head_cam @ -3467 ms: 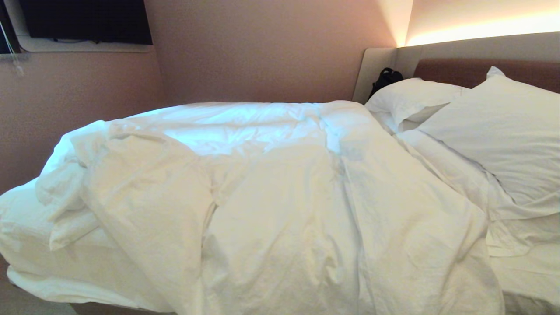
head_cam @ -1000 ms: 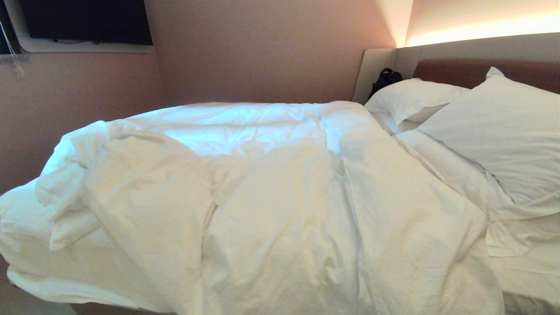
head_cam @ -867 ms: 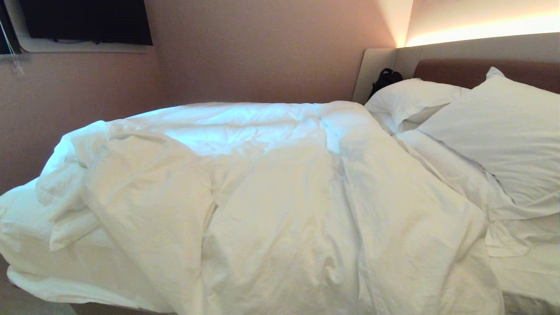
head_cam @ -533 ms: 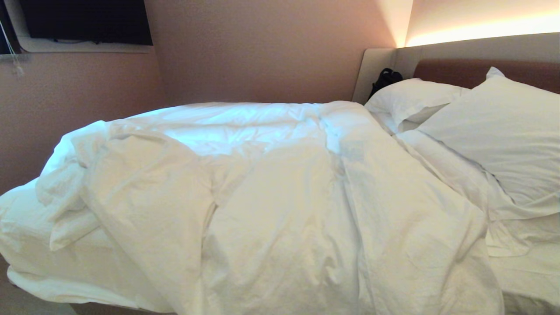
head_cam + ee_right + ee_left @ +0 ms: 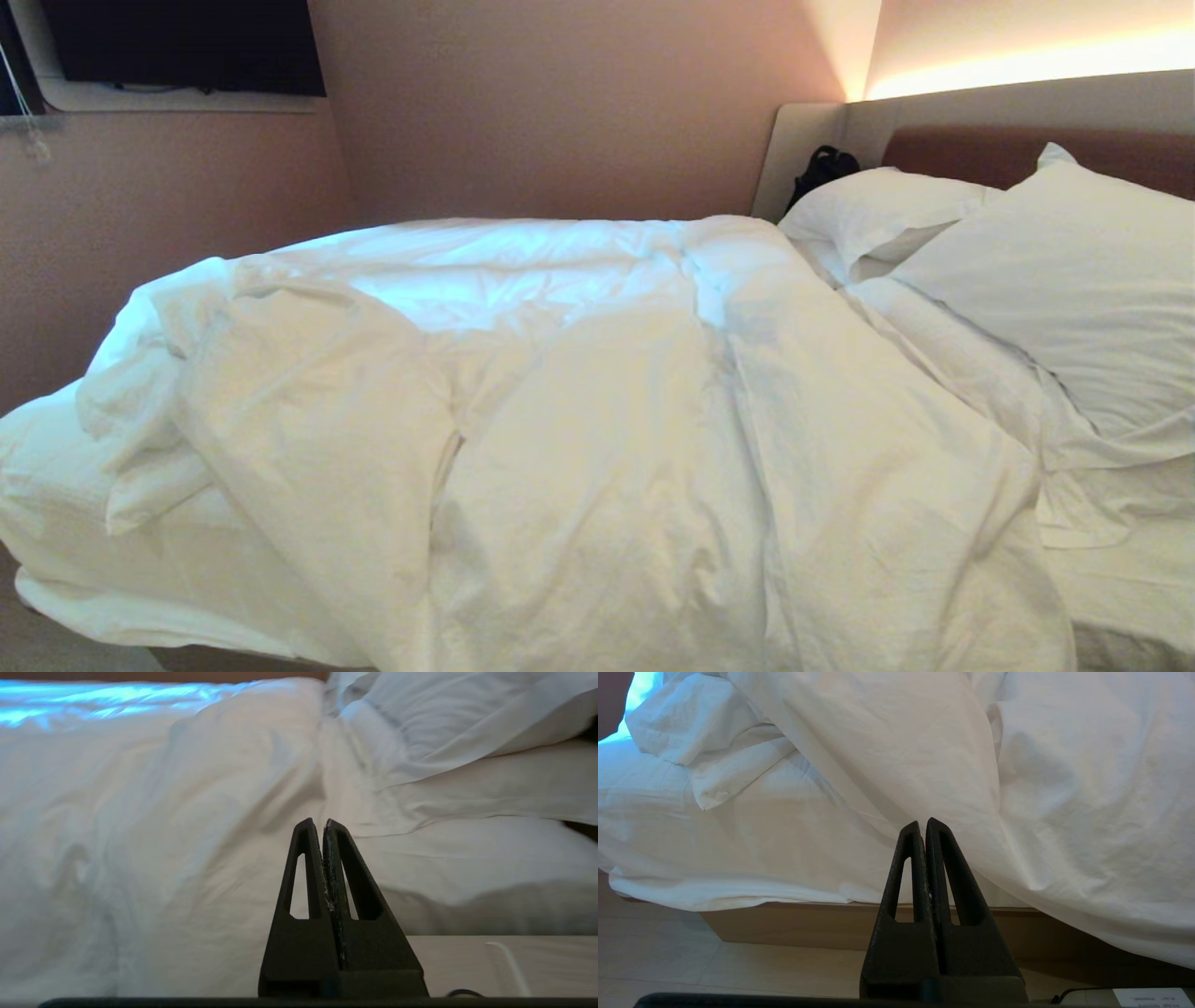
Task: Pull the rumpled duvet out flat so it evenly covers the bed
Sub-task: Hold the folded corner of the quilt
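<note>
The white duvet [image 5: 579, 420] lies rumpled over the bed [image 5: 1130, 579], bunched and folded back at the left end, its near edge hanging over the side. Neither gripper shows in the head view. In the left wrist view my left gripper [image 5: 922, 823] is shut and empty, low beside the bed, with the hanging duvet [image 5: 952, 765] and the tan wooden base [image 5: 794, 924] ahead of it. In the right wrist view my right gripper [image 5: 318, 823] is shut and empty too, facing the duvet [image 5: 163, 826] near the pillow end.
Two white pillows [image 5: 1074, 280] lean on the brown headboard [image 5: 971, 154] at the right, with a black bag [image 5: 822, 168] in the corner. A pink wall runs behind the bed; a dark screen [image 5: 177, 42] hangs upper left. Light floor [image 5: 691, 961] lies beside the bed.
</note>
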`<state>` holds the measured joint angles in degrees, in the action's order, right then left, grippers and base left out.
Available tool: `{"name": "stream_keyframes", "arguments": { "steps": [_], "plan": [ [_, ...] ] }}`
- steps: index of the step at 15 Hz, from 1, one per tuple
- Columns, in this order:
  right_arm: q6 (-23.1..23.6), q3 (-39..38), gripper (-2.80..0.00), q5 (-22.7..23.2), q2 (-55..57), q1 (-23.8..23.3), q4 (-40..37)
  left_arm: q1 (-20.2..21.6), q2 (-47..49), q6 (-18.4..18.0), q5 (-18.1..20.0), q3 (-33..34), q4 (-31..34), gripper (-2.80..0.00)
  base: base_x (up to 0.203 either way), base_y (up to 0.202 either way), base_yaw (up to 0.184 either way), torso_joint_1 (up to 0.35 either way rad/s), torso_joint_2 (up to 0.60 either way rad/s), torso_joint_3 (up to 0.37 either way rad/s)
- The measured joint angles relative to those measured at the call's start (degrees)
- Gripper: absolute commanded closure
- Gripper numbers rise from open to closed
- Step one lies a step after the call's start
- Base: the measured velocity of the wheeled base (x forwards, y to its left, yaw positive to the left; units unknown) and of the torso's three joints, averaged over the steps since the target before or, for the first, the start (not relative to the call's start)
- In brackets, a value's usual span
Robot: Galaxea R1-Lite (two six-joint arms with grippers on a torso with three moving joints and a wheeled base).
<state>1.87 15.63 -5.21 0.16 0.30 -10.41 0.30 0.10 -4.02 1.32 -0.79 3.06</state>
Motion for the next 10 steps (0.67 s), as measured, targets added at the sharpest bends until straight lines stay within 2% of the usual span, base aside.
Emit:
{"name": "stream_keyframes", "arguments": {
  "steps": [3,10],
  "plan": [
    [0.0,-3.0,0.00,1.9,0.0,0.0,1.6,0.0,0.0,0.0,0.0,0.0,0.0,0.00,0.000,0.000,0.000,0.000,0.00,0.000],
    [0.0,-7.1,0.00,1.9,0.0,0.0,3.0,0.0,0.0,0.0,0.0,0.0,0.0,0.00,0.000,0.000,0.000,0.000,0.00,0.000]
  ]
}}
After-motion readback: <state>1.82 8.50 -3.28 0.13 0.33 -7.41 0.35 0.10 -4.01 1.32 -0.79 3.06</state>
